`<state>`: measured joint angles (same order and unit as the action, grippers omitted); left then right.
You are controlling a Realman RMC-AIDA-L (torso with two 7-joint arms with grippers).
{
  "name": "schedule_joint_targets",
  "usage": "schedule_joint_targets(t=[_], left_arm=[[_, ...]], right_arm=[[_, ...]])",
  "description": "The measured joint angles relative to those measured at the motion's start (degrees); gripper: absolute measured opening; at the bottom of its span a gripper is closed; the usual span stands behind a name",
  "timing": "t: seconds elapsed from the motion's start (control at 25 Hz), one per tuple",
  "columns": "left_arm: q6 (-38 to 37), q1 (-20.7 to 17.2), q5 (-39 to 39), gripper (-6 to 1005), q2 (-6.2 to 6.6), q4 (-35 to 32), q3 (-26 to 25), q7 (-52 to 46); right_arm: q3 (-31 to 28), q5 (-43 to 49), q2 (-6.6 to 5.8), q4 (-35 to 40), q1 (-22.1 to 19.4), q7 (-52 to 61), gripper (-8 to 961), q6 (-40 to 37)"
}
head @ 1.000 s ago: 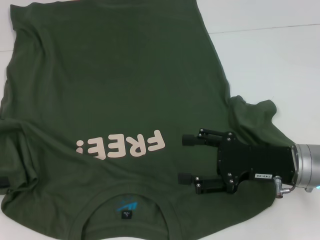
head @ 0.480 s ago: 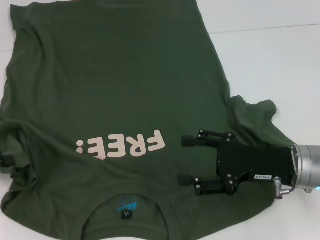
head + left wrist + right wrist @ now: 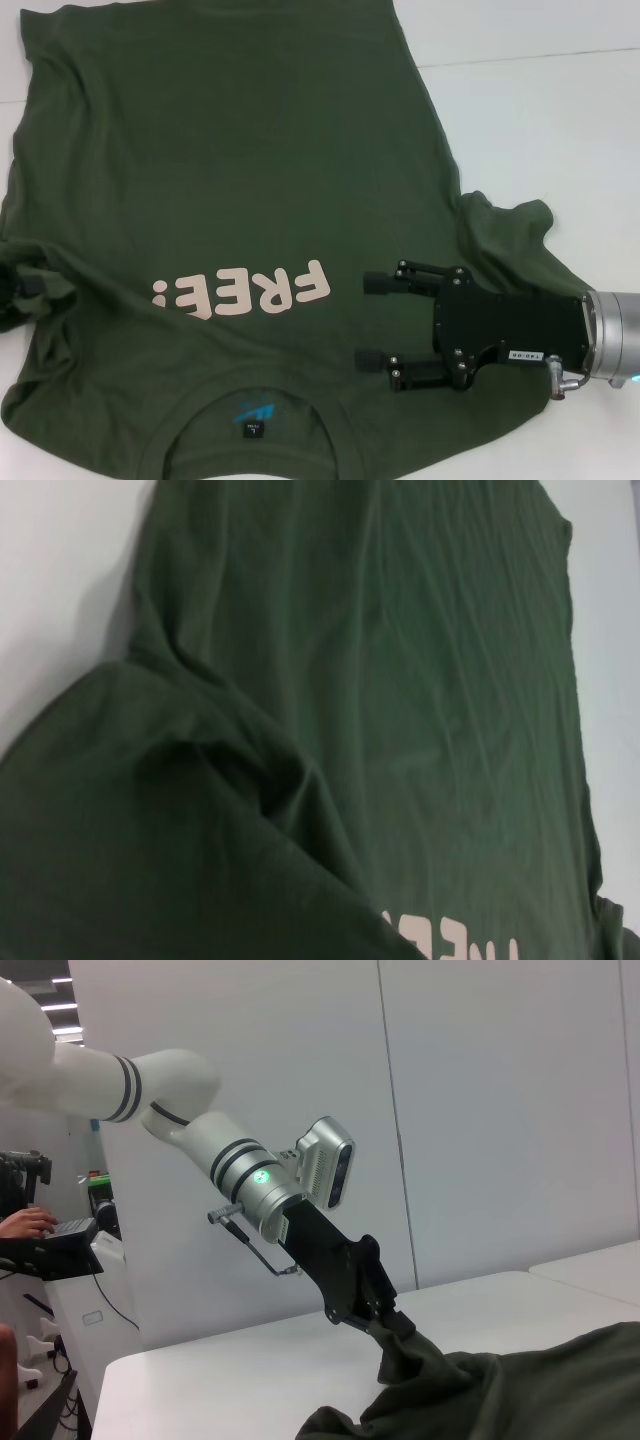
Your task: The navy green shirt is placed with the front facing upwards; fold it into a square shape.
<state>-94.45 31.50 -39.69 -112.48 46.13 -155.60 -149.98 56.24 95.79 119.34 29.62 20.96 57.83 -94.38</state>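
- Dark olive-green cotton short-sleeved shirt [image 3: 230, 170] lies spread front-up on the white tabletop [image 3: 540, 110], its pale pink "FREE" lettering [image 3: 243, 291] beside the right gripper's fingertips, on the side away from that arm's wrist.
- Ribbed round collar [image 3: 250, 395] with a small blue neck logo [image 3: 253, 413] sits at the near edge of the head view, just beyond the same fingertips and nearer the robot.
- One short sleeve [image 3: 515, 235] lies rumpled beside the right gripper's black body, partly under it.
- Right gripper [image 3: 372, 318] hovers over or rests on the shirt's chest, its two black fingers spread wide apart with nothing between them; whether they touch the cloth cannot be told.
- Left gripper [image 3: 393, 1325] is clamped on a bunched fold of the opposite sleeve [image 3: 415, 1360], which rises in a peak off the table toward its fingers; in the head view that sleeve is gathered into wrinkles at the shirt's edge, far across the chest from the right gripper.
- The white left arm [image 3: 180, 1110], banded in black with a green light on its wrist, slopes down to that pinch.
- The tabletop shows a seam [image 3: 530, 55] beyond the right gripper.
- Behind the left arm stand plain white wall panels [image 3: 500, 1110], and at the room's edge a person's hand [image 3: 25, 1222] rests on a dark keyboard [image 3: 60, 1235].
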Motion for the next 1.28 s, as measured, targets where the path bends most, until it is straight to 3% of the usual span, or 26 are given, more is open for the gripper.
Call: schedule_joint_targets(t=[0.28,0.6,1.28], left_arm=[[1.0,0.8,-0.7,-2,-0.19,-0.5,0.1,0.6],[0.4,0.1,-0.8,-2,2.09,-0.6,-0.4,0.2],[-0.7,-2.0,-0.8,-2,2.56,2.2,-7.6,0.7]], right_arm=[[-0.6,0.0,0.13,0.0,-0.1,0.0,883,0.1],[-1.5,0.0,0.10,-0.5,0.2,0.0,884,0.7],[-1.5,-0.1,0.19,-0.5,0.3,0.0,882,1.0]])
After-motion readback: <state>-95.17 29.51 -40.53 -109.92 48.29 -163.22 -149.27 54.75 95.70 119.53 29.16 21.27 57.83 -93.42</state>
